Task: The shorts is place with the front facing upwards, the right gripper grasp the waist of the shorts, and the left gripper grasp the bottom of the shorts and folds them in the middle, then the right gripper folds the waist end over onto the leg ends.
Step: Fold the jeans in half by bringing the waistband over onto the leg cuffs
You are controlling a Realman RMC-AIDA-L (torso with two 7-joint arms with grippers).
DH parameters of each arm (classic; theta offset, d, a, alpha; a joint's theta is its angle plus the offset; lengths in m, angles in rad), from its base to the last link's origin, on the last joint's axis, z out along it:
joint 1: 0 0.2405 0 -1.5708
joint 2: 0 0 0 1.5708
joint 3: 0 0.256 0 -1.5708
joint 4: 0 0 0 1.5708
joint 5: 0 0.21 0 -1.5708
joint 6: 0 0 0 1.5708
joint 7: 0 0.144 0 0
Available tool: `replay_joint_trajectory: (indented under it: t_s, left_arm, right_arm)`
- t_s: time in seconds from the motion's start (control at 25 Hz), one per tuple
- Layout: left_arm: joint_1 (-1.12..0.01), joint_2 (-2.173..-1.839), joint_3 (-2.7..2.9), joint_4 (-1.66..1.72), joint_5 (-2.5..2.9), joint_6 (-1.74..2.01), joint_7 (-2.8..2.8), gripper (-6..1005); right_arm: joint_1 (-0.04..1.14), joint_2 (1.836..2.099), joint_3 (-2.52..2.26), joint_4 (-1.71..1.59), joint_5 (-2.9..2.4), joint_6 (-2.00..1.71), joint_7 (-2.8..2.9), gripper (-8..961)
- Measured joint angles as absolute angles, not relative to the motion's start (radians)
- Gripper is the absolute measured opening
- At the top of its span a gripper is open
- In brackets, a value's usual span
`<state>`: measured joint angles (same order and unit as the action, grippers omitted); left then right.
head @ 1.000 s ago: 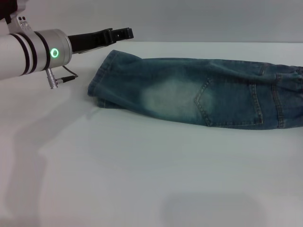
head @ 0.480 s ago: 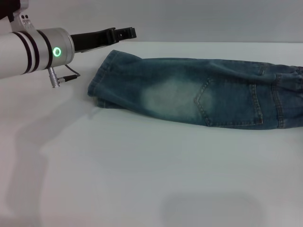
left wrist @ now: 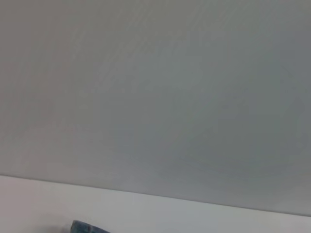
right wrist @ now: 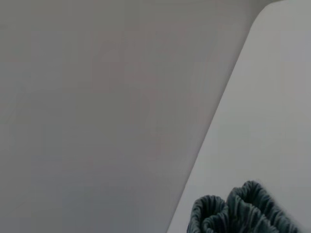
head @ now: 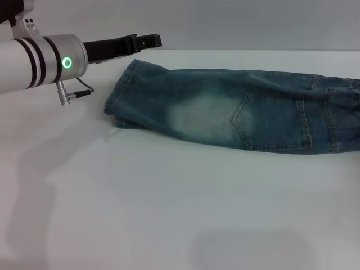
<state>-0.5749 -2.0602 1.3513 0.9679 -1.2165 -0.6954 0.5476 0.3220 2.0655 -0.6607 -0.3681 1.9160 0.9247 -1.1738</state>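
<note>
- Shorts (head: 236, 109) folded lengthwise on white table (head: 169, 214), leg ends (head: 115, 98) leftward.
- Left gripper (head: 147, 40) hovering beyond the hems, holding nothing; open or closed, cannot tell.
- Right gripper unseen.

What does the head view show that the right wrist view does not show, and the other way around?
Only the head view shows the left gripper with its green ring, raised near the table's far edge just beyond the leg ends, and the shorts lying lengthwise with a pale faded patch and a stitched pocket. Only the right wrist view shows the puckered elastic waistband up close, bunched in folds. Both show the white table and the grey wall behind it. Neither shows the right gripper.
</note>
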Motion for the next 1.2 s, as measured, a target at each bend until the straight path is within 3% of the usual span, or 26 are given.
replay_joint_trajectory:
  t_s: [1.2]
  left_arm:
    - [-0.577, -2.060, 1.344, 0.968, -1.218, -0.696, 0.562, 866]
  right_arm:
    - [0.372, 2.046, -0.663, -0.321, 1.907, 0.855, -1.149, 607]
